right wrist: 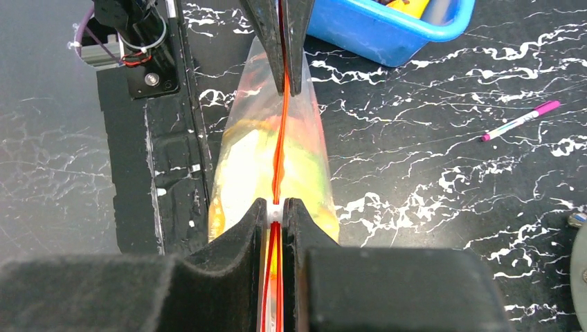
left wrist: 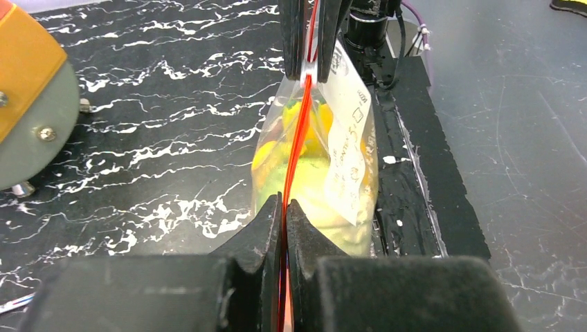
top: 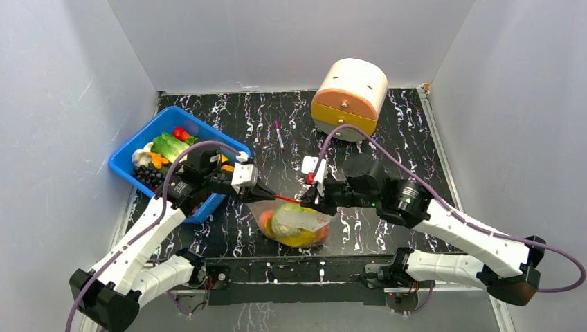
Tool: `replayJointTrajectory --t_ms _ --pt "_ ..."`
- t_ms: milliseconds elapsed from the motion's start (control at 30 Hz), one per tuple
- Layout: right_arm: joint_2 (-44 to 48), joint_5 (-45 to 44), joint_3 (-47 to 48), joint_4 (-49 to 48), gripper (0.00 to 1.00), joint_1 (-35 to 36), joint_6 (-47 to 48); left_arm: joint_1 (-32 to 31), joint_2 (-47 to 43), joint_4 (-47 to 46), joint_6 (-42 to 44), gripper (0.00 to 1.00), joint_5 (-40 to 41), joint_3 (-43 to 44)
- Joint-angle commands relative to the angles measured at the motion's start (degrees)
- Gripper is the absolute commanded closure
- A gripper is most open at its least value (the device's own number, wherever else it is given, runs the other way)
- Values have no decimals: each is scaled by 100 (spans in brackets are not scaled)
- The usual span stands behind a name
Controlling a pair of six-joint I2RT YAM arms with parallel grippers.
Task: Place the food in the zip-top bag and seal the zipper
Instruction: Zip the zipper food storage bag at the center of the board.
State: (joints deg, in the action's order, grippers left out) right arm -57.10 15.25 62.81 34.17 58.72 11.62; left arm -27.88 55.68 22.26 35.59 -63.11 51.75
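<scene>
The zip-top bag [top: 294, 225] hangs low between both grippers, holding yellow, green and orange food [top: 297, 238]. Its red-orange zipper [top: 285, 199] is stretched taut between them. My left gripper [top: 265, 194] is shut on the zipper's left end; in the left wrist view the strip [left wrist: 297, 145] runs from my closed fingertips [left wrist: 284, 205] to the far gripper. My right gripper [top: 309, 198] is shut on the zipper's right end, with a small white slider [right wrist: 275, 213] pinched at its tips [right wrist: 275, 207]. More food [top: 166, 146] lies in the blue bin.
A blue bin [top: 128, 155] stands at the left behind the left arm. A round cream and orange drawer box [top: 349, 97] sits at the back. A pink pen [top: 278, 135] lies on the black marbled table. Grey walls enclose three sides.
</scene>
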Motion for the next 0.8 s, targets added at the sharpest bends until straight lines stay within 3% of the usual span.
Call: replayJointTrajectory --t_ms 0,767 --pt "398 -303 108 17 100 -18 -100 37 -254 -186 -161 100 309 62" --pt "1230 -1705 749 1636 100 -18 -256 38 -796 -512 -371 100 1808 54"
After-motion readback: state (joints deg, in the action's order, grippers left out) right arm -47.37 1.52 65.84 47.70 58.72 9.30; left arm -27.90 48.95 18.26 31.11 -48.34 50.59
